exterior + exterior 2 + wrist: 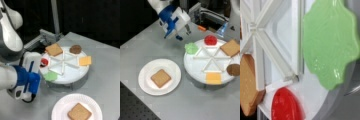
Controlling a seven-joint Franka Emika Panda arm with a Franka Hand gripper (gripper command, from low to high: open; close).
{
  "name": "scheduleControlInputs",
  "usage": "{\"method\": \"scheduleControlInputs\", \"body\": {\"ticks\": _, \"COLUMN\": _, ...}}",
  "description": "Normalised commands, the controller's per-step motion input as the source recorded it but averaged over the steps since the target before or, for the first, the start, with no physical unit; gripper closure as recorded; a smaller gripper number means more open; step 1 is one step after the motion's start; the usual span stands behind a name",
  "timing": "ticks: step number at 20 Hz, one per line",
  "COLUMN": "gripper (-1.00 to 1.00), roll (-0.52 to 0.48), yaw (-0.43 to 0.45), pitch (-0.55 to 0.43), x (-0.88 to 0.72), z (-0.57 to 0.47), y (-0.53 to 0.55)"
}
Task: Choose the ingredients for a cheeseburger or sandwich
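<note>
A white divided tray [72, 72] [195, 67] holds the ingredients. In it lie a toast square [53, 49] [231, 47], a dark patty [75, 49] [234, 69], a yellow cheese square [85, 60] [213, 78], a red tomato [44, 62] [210, 40] and a green lettuce disc [50, 76] [191, 48]. My gripper [183, 33] hangs open and empty above the table, just beside the tray's lettuce edge. The wrist view looks down on the lettuce [330, 45], tomato [286, 105] and toast [247, 87]. The sandwich is a single toast square [79, 112] [160, 78] with nothing on it.
That lone toast lies on a white paper plate [62, 105] [146, 82], apart from the tray. Metal brackets [207, 17] and a post [55, 17] stand behind the tray. The black perforated table edge [135, 110] shows at a front view's bottom left.
</note>
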Motion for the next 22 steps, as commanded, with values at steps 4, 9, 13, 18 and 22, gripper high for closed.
{"method": "scheduleControlInputs", "body": {"ticks": 4, "gripper": -1.00, "roll": 0.274, "yaw": 0.084, "pitch": -0.064, "x": 0.19, "z": -0.08, "y": -0.18}}
{"method": "scheduleControlInputs", "body": {"ticks": 9, "gripper": -1.00, "roll": 0.295, "yaw": 0.075, "pitch": -0.077, "x": 0.20, "z": -0.11, "y": -0.11}}
{"method": "scheduleControlInputs", "body": {"ticks": 13, "gripper": -1.00, "roll": 0.291, "yaw": 0.067, "pitch": -0.082, "x": 0.19, "z": -0.14, "y": -0.07}}
{"method": "scheduleControlInputs", "body": {"ticks": 18, "gripper": -1.00, "roll": 0.273, "yaw": 0.063, "pitch": -0.083, "x": 0.15, "z": -0.13, "y": -0.08}}
{"method": "scheduleControlInputs", "body": {"ticks": 22, "gripper": -1.00, "roll": 0.260, "yaw": 0.042, "pitch": -0.081, "x": 0.13, "z": -0.12, "y": -0.05}}
